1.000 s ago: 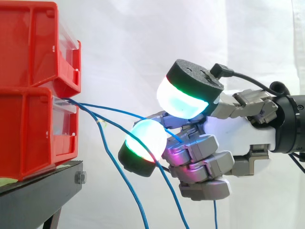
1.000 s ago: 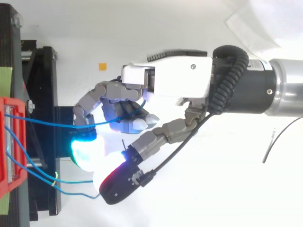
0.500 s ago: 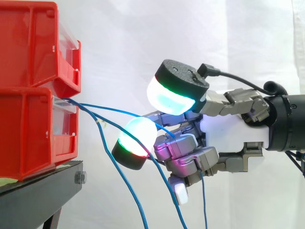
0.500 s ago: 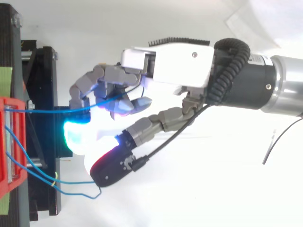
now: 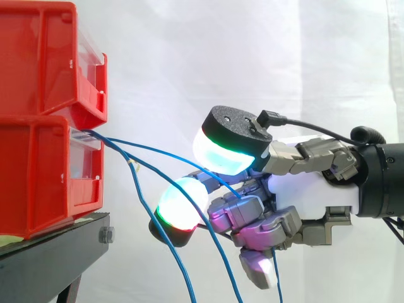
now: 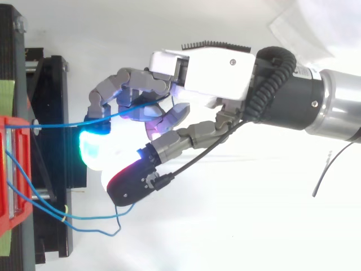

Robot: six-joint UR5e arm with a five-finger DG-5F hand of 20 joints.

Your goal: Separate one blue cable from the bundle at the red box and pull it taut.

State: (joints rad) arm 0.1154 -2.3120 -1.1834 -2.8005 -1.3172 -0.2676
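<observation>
Blue cable (image 6: 59, 125) runs near-straight from red box (image 5: 44, 170) into hand (image 6: 208, 73) — fingers curled round it; other blue cables (image 6: 90, 217) sag loose alongside.

Two stacked red plastic bins (image 5: 44, 158) sit on a black metal stand (image 5: 57, 252) at left; thin blue cables (image 5: 120, 141) leave the lower bin; the white-and-grey hand (image 5: 309, 196) curls round the upper blue cable (image 5: 189, 161); the others hang slack.

We log a white curtain (image 5: 189, 63) behind the work. At lower left we see a black stand (image 5: 57, 255), a bolt (image 5: 106, 235) on its front edge, and green tape (image 6: 5, 96) on top.
</observation>
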